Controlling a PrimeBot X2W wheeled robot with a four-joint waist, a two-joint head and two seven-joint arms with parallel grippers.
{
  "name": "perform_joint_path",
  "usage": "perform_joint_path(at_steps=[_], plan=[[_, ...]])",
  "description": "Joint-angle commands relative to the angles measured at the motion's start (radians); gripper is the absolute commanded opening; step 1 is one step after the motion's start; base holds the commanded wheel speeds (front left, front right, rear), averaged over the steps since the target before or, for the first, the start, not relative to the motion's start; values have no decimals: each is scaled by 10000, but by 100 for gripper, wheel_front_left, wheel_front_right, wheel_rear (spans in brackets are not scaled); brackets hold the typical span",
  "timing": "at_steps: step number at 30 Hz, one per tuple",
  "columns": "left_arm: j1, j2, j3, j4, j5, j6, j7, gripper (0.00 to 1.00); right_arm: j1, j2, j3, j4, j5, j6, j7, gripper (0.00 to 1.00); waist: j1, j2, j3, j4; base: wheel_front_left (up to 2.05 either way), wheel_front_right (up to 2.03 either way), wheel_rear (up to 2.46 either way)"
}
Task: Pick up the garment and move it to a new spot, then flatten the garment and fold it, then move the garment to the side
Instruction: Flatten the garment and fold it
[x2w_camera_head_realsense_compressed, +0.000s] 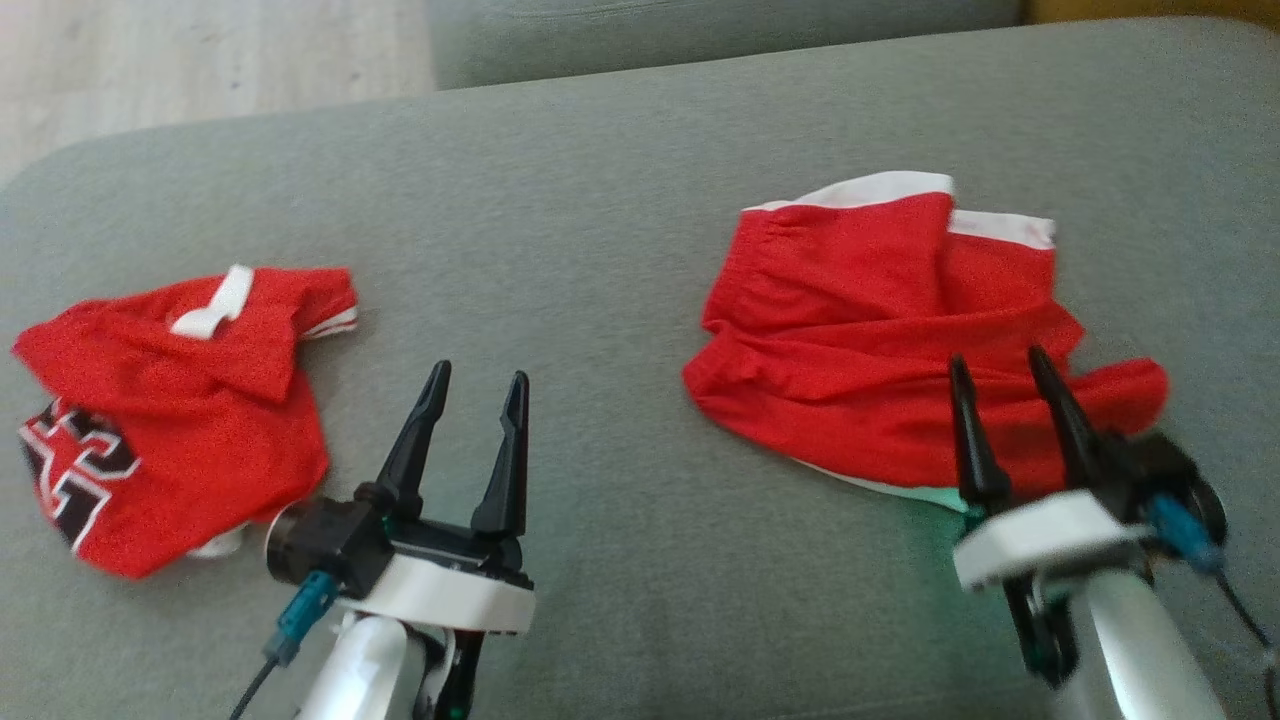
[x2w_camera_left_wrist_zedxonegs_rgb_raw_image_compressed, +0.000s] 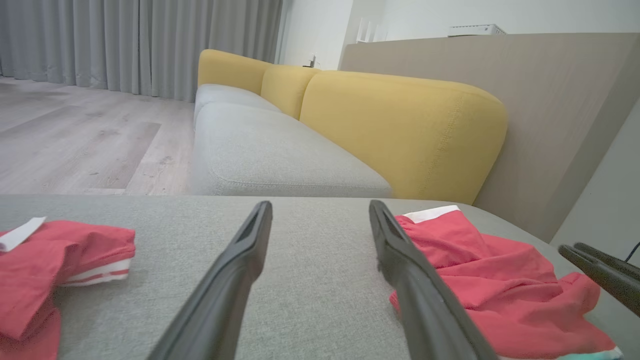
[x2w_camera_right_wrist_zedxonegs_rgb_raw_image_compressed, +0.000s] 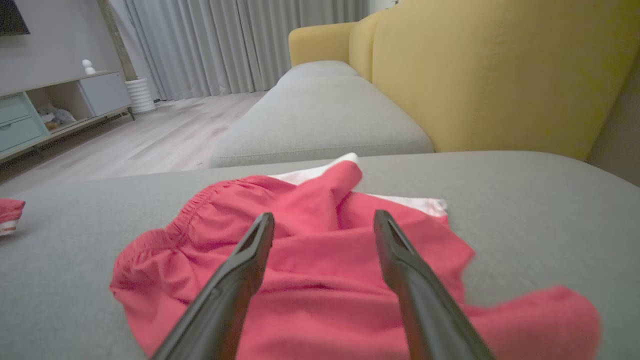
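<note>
From the head view, we see the red shorts (x2w_camera_head_realsense_compressed: 860, 330) lying on the right half of the grey seat cushion (x2w_camera_head_realsense_compressed: 600, 200). They are creased, with one layer lapped loosely over another and the white hems showing at the far edge. The right gripper (x2w_camera_head_realsense_compressed: 999, 357) hangs over their near edge with its fingers spread and nothing between them. The left gripper (x2w_camera_head_realsense_compressed: 479, 375) is spread just as wide over bare cushion, between the shorts and a crumpled red jersey (x2w_camera_head_realsense_compressed: 180, 400) far to the left.

From the left wrist view, we look along the parted fingers at plain grey fabric. The jersey is off to one side and the shorts to the other, both well clear of the claw.

From the right wrist view, the two fingers stand apart above the rumpled middle of the shorts. The elastic waistband is bunched on the left, and a yellow backrest (x2w_camera_right_wrist_zedxonegs_rgb_raw_image_compressed: 500, 75) stands beyond.

We take the shorts to be the garment in hand. We judge that at most the first move to a new spot is done. The cloth is neither smoothed nor neatly folded, so flattening, folding and setting it aside all remain.
</note>
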Motion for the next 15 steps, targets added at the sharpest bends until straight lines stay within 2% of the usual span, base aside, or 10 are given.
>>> perform_joint_path(at_steps=[1, 5, 10, 15], plan=[[-233, -1, 420, -311, 64, -34, -80, 100, 83, 3, 133, -450, -69, -9, -123, 100, 1, 0, -87, -334, 0, 0, 0], [-262, -1, 397, -303, 64, -69, -80, 100, 1158, 3, -164, -799, 49, -9, -126, 100, 1, 0, 9, -796, 0, 0, 0], [-333, -1, 354, -264, 116, -97, -80, 100, 1275, 3, -276, -898, 194, -9, -91, 100, 1, 0, 149, -1031, 0, 0, 0], [-410, -1, 348, -195, 179, -131, -80, 100, 1150, 3, -1303, -458, -40, -9, 476, 100, 1, 0, 235, -1075, 0, 0, 0]])
